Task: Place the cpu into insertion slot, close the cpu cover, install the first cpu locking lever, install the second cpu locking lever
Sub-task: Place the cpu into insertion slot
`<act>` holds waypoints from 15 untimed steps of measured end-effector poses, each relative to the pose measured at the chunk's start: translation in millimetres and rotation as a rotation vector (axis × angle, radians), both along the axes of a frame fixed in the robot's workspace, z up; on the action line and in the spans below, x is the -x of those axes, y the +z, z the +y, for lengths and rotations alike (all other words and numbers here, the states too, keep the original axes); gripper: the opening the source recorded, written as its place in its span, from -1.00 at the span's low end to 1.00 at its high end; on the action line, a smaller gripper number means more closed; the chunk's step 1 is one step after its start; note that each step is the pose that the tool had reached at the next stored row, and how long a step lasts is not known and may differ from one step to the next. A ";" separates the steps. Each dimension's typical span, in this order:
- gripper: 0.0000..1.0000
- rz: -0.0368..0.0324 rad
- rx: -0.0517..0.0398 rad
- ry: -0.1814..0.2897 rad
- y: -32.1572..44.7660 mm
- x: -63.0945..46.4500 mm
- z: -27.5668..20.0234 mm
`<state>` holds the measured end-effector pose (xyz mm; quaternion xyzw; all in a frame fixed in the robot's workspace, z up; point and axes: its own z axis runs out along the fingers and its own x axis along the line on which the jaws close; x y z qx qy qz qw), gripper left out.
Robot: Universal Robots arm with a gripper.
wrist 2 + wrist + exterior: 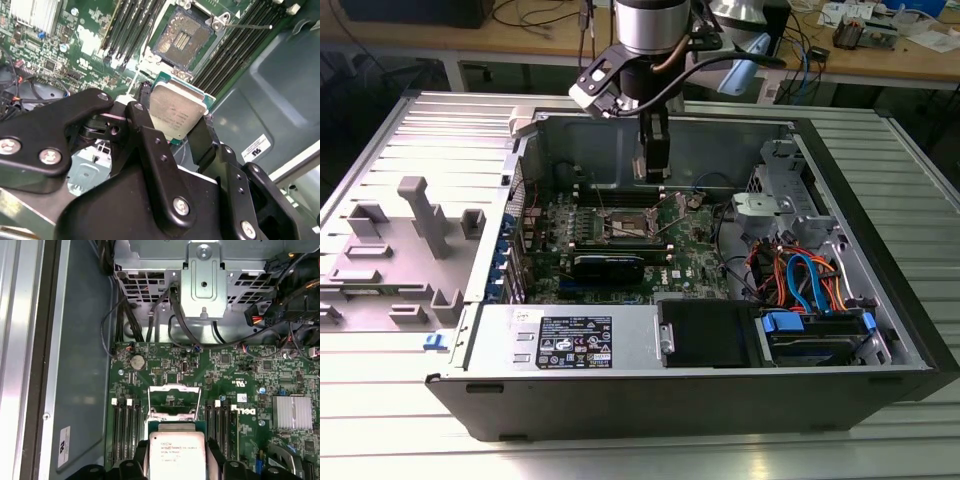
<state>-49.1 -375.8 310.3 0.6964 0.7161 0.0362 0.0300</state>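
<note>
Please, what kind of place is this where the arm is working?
Probably a robotics or electronics lab: an opened computer case lies on a ribbed metal table, wooden workbenches behind carry cables, and the gripper holds the cpu.

cpu [176,111] — silver top, green rim | circuit board [225,362] — green | fingers [150,145]: black | cables [807,282]: orange, blue

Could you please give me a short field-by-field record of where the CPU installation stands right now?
hand: shut on the cpu, above the motherboard inside the open computer case
cpu: held by two opposite edges, not yet seated
insertion slot: empty and uncovered
cpu cover: swung open, standing raised
</note>
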 end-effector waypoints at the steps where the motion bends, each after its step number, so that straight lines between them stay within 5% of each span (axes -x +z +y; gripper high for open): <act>1: 0.08 0.0000 -0.0003 0.000 -1.1 0.7 0.1; 15: 0.08 0.0001 -0.0013 -0.017 -27.7 15.9 3.3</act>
